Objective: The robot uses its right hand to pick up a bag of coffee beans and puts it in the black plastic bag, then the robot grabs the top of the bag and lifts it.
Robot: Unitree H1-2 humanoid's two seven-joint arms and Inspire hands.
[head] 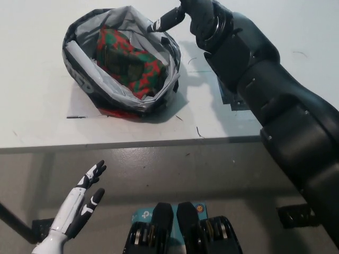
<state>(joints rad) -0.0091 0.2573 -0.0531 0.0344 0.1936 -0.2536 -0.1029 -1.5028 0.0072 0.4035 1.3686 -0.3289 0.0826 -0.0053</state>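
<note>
The right hand [177,16], black, reaches from the right across the far part of the white table [37,106], its arm entering from the lower right. One finger extends to the far right rim of the black plastic bag [85,79] and touches or nearly touches the rolled-down edge; the rest of the hand is cut off by the top edge of the view, so it cannot be told whether it is spread, pressed together or pinching the rim. The bag stands open on the table, left of the hand, its mouth facing up and its grey lining visible. Inside it lies the bag of coffee beans [130,61], red and green patterned, resting tilted against the bag's inner wall and fully within the rim. The left hand [79,206], white with dark fingertips, rests at the near left, below the table's near edge, fingers spread and holding nothing.
</note>
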